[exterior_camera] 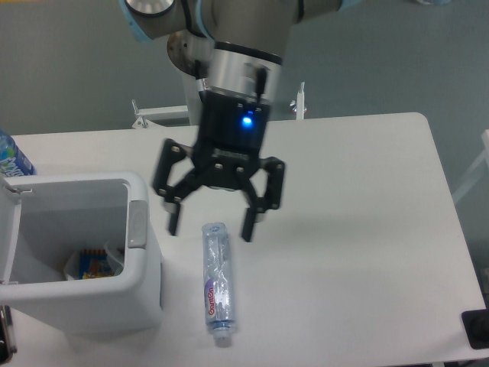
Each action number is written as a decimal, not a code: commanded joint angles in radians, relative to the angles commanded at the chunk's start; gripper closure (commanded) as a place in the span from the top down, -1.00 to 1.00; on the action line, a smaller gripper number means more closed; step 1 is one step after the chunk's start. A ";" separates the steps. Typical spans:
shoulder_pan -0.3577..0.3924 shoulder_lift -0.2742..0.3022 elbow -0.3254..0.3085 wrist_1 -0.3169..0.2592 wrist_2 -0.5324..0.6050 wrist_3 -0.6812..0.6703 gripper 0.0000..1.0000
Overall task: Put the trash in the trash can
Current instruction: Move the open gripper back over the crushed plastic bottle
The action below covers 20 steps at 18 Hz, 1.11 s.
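The clear plastic bottle (215,284) with the purple label lies flat on the white table (359,229), lengthwise from its upper end just below the gripper down to its cap near the table's front edge. It rests just to the right of the trash can, close to that bin's wall but apart from it. Nothing holds it.

The gripper (211,228) hangs over the bottle's upper end with its jaws spread wide, one black finger to the left of the bottle's top and the other to the right. The fingers hold nothing; their tips are high above the table. A blue light glows on the gripper's body, and the arm (241,46) rises from it toward the top of the picture.

The trash can (145,294), a large white rectangular bin with a rounded rim and a grey tab (137,225) on its right side, stands at the left front of the table. Inside, at the bottom, lies the small whitish plastic bag (92,264) with colourful print showing through it.

Behind the bin, at the far left edge, part of a bottle with a blue label (11,159) stands upright. A small dark object (478,330) sits at the lower right corner of the view.
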 joint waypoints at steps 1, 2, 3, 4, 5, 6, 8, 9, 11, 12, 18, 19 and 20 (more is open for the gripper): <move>0.003 -0.014 0.002 0.000 0.006 -0.001 1.00; 0.009 -0.031 0.002 0.000 0.005 -0.001 1.00; 0.018 -0.046 0.002 -0.002 0.005 0.000 1.00; 0.020 -0.063 0.000 -0.002 0.008 0.002 1.00; 0.021 -0.080 0.000 -0.006 0.011 0.003 1.00; 0.021 -0.094 -0.003 -0.014 0.013 0.012 1.00; 0.028 -0.118 -0.009 -0.055 0.014 0.064 1.00; 0.038 -0.126 -0.012 -0.083 0.014 0.107 1.00; 0.043 -0.135 -0.024 -0.132 0.014 0.207 1.00; 0.044 -0.143 -0.029 -0.149 0.014 0.245 1.00; 0.041 -0.199 -0.067 -0.169 0.135 0.345 1.00; 0.038 -0.210 -0.067 -0.167 0.143 0.345 1.00; 0.035 -0.218 -0.069 -0.166 0.144 0.345 1.00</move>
